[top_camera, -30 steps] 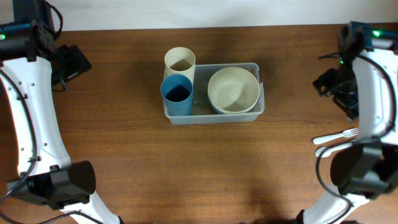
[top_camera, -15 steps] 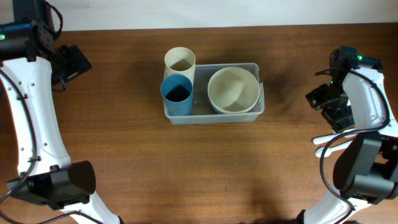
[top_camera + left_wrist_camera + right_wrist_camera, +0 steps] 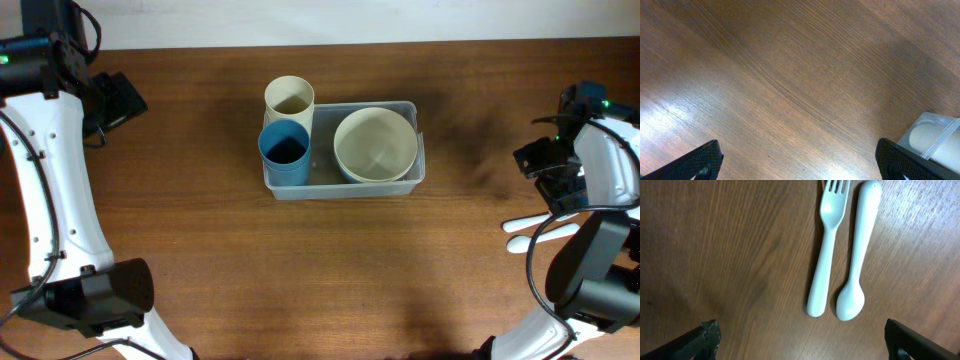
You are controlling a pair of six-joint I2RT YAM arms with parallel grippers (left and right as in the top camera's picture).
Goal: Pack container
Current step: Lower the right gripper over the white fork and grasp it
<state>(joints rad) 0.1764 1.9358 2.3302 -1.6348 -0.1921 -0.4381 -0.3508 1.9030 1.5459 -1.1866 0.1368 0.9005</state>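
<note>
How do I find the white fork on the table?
Look at the right end of the wooden table, far from the clear container. Two white utensils lie side by side there; the fork has prongs, while the spoon ends in a smooth scoop.

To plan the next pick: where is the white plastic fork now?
In the right wrist view, the white plastic fork lies on the right side of the wooden table, left of the white plastic spoon.

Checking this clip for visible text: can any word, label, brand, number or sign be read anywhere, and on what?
None can be read: the clear rectangular plastic container, tall blue cup, tall cream cup, round cream bowl, white plastic fork, white plastic spoon and brown wooden table all look plain.
</note>
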